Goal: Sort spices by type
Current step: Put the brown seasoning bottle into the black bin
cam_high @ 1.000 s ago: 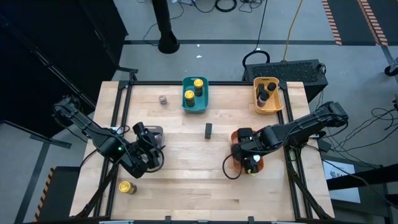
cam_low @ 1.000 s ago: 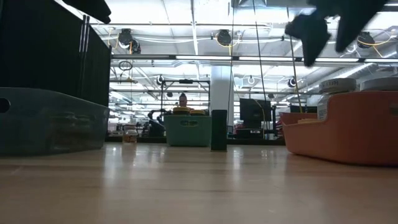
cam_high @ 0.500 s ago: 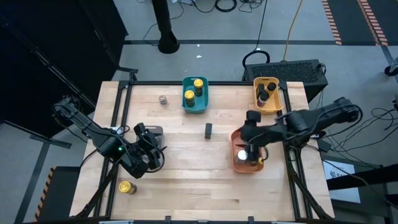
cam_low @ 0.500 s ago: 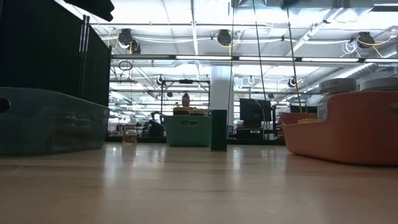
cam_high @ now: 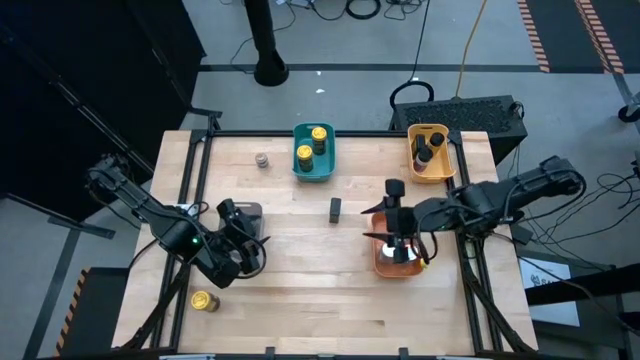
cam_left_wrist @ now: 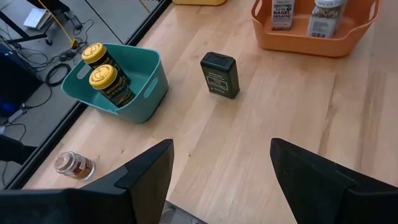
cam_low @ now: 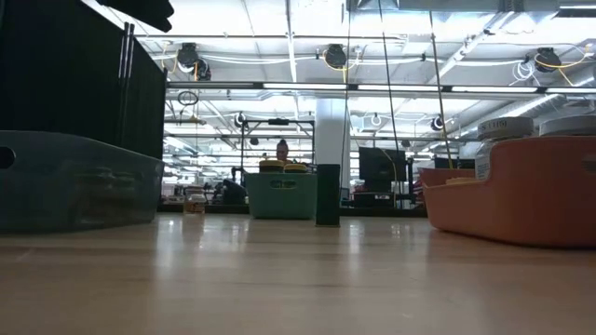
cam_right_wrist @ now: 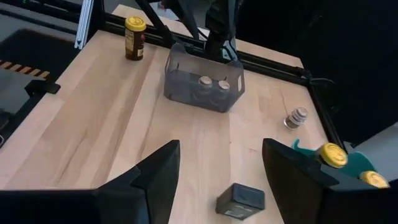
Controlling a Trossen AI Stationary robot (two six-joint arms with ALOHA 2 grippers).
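Your two arms were dark, near-black machines built of rounded, jointed segments. On the left arm [cam_high: 150,210] a small green light glowed at a joint, and a pale patch showed beside it. The right arm [cam_high: 500,200] ran in thick, smooth links, with a thin black cable looping off its forward end. Each end effector carried two broad, flat, matte black fingers with angular edges: the left end effector [cam_left_wrist: 217,171] showed them wide and blocky, and the right end effector [cam_right_wrist: 221,168] matched them in shape and finish.
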